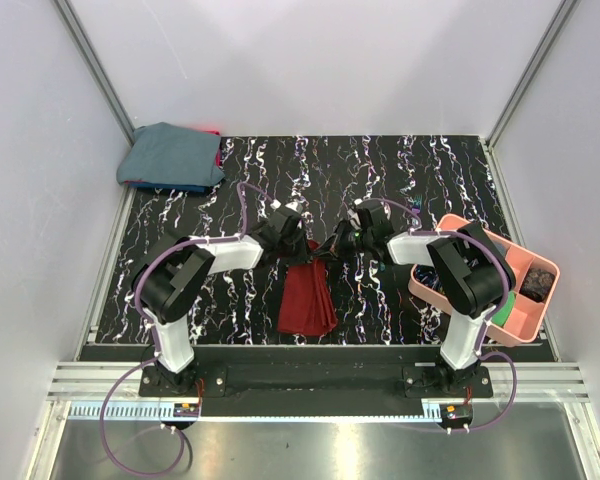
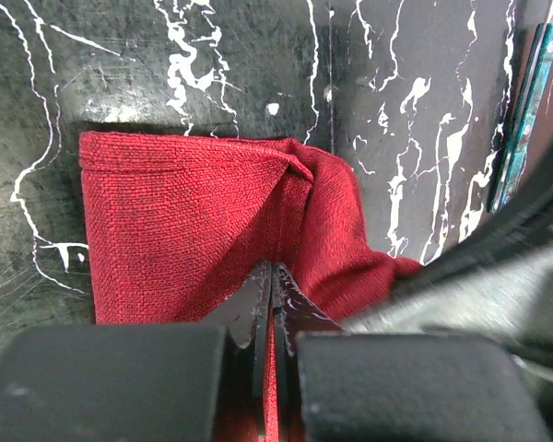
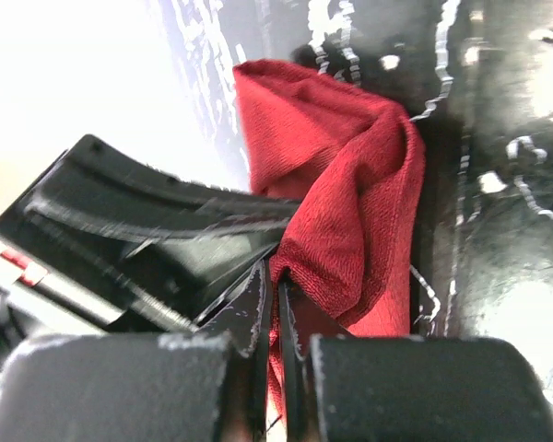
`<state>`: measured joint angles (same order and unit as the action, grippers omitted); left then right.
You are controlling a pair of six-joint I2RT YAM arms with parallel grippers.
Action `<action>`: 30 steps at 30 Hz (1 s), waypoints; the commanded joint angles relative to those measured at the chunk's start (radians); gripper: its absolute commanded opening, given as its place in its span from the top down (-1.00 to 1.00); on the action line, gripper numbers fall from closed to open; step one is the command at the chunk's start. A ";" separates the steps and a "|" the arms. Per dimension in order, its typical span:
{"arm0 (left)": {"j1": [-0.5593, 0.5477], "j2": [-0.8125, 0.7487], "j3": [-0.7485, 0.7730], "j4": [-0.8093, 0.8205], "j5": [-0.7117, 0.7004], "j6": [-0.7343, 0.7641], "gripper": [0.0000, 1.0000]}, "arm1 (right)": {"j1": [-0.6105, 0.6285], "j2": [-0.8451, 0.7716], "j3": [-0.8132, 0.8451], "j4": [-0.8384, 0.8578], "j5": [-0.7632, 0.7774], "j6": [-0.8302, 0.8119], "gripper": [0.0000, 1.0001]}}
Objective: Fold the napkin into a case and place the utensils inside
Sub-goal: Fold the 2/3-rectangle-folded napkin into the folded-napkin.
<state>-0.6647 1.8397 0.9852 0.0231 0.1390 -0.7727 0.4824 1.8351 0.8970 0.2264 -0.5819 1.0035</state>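
On the black marbled table (image 1: 420,170), the pink tray (image 1: 528,322) sits against the right edge. One compartment holds a dark lump (image 1: 536,284) and another a green piece (image 1: 502,310), which the right arm half hides so I cannot tell what it is. A blue-grey cloth bundle (image 1: 170,155) lies in the far left corner. The napkin (image 1: 306,300), folded to a narrow strip, lies mid-table toward the near edge, its far end bunched and pinched by the left gripper (image 2: 272,281) and right gripper (image 3: 273,276), both clamped tight on the cloth.
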 commanded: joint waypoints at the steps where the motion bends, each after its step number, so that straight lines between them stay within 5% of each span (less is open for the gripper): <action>1: -0.012 -0.034 -0.031 -0.012 0.022 0.003 0.98 | 0.005 0.018 -0.020 0.151 0.076 0.104 1.00; 16: 0.025 -0.224 -0.019 -0.285 -0.059 0.069 0.91 | 0.005 0.003 -0.007 0.080 0.109 0.093 1.00; 30: -0.015 -0.092 -0.151 -0.051 -0.004 0.009 0.97 | 0.042 -0.016 0.023 0.039 0.212 0.297 1.00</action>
<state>-0.6575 1.7023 0.8726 -0.1040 0.1211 -0.7532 0.4938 1.8496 0.8806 0.2630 -0.4469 1.1866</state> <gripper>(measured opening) 0.023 0.043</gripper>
